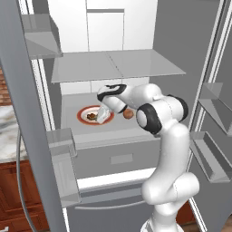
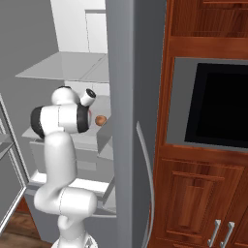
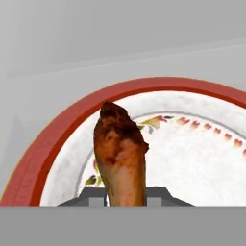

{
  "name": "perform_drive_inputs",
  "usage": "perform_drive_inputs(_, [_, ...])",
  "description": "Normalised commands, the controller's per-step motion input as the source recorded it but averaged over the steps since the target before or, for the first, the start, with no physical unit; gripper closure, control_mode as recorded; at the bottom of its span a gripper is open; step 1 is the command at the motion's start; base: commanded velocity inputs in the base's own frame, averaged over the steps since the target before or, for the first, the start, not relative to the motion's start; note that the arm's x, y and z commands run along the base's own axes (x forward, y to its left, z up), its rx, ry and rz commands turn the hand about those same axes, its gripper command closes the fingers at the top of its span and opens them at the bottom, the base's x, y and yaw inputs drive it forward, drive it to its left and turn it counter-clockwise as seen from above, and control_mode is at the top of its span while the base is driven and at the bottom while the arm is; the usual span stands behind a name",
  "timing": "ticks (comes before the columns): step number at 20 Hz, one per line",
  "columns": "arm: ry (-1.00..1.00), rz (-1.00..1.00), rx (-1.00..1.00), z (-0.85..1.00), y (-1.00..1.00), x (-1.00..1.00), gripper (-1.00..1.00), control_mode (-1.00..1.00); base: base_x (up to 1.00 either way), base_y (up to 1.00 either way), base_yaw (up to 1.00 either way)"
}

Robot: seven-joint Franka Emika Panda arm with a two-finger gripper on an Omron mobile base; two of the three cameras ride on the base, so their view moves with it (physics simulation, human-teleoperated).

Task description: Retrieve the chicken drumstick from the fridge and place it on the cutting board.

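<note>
From my station I see the fridge point(image 1: 136, 36) standing open, its white interior and translucent grey shelves facing the base, door bins on either side. The arm reaches in over the lower shelf, and the gripper point(image 1: 102, 115) hangs tilted down over a red-rimmed plate point(image 1: 84, 111) that sits toward the left of that shelf. In the hand view the chicken drumstick point(image 3: 120, 158) lies on the plate point(image 3: 57, 139), its dark thicker end pointing away from the camera and its paler end running down between the two finger tips point(image 3: 91, 196) at the bottom of the frame. The tips sit close on either side of the meat, but I cannot tell whether they press it or merely flank it. In the left base view the drumstick point(image 1: 92, 116) shows as a small dark patch on the plate just beside the gripper. A round brown ball of food point(image 1: 128, 114) rests on the same shelf to the right of the plate; it also shows past the arm from the right base view point(image 2: 100, 120).
</note>
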Motion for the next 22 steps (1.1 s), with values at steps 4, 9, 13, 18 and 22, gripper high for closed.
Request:
perform_drive_inputs(4, [0.01,-0.08,0.08,0.00,-0.01,-0.36,1.00,-1.00,0.00,0.00,0.00])
perform_drive_inputs(9, [0.00,-0.13,0.08,-0.03,0.00,-0.66,1.00,-1.00,0.00,0.00,0.00])
perform_drive_inputs(13, [0.00,-0.15,0.07,-0.01,0.00,-0.63,1.00,-1.00,0.00,0.00,0.00])
perform_drive_inputs(18, [0.02,-0.18,0.04,0.00,0.00,-0.31,1.00,-1.00,0.00,0.00,0.00])
perform_drive_inputs(22, [0.07,-0.18,0.02,0.20,0.00,0.00,1.00,-1.00,0.00,0.00,0.00])
